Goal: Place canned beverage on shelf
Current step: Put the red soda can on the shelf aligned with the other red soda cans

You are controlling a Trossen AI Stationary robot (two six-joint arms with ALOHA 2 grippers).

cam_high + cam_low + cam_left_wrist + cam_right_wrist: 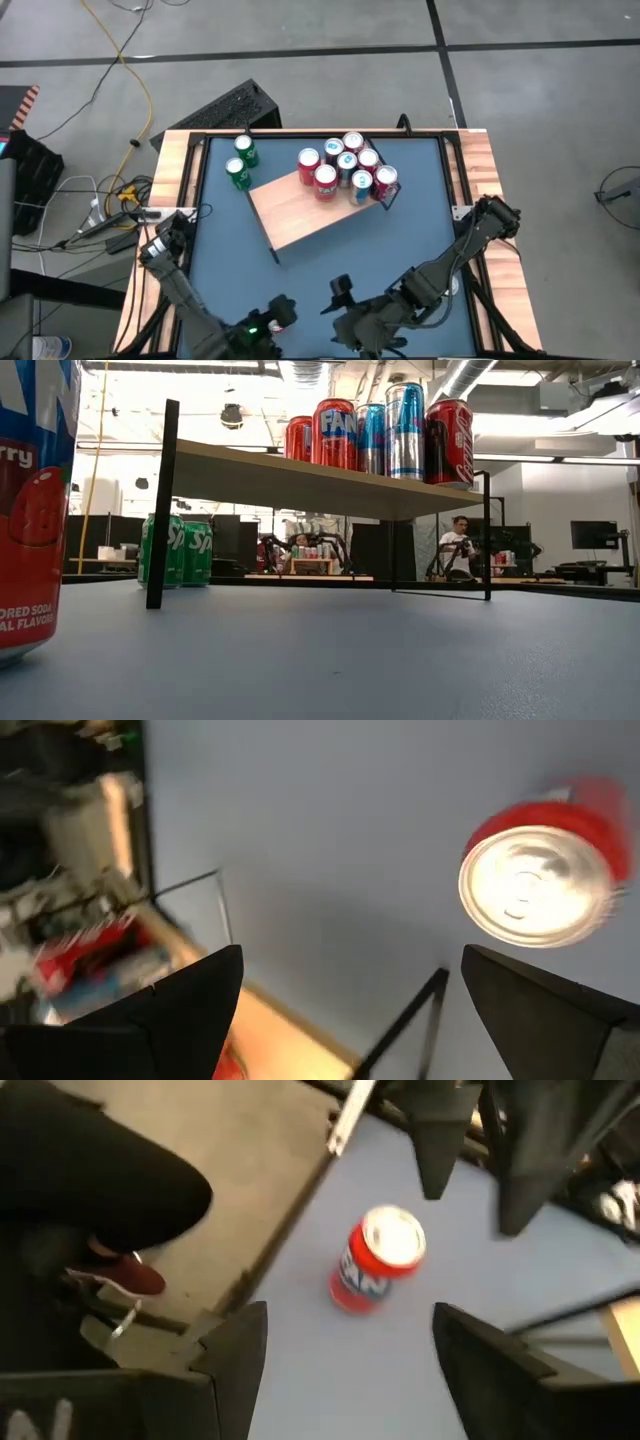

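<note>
Red can (30,510) fills the low view's edge; overhead, the open left end effector (268,322) hides it.

Red can (282,319) standing upright near the near edge of the table (420,215), left of centre, apart from the others; silver top with pull tab (530,885), blue-and-white lettering on the side (375,1270). Looms at the left edge in the low view (30,500).

Light wooden shelf (300,215) on thin black legs, set at an angle around the middle of the table, reaching toward the far edge. Carries a cluster of upright cans (348,170) at its far right end: red, blue and silver ones.

Two green cans (241,162) upright on the table by the shelf's far left corner, near the far edge.
</note>
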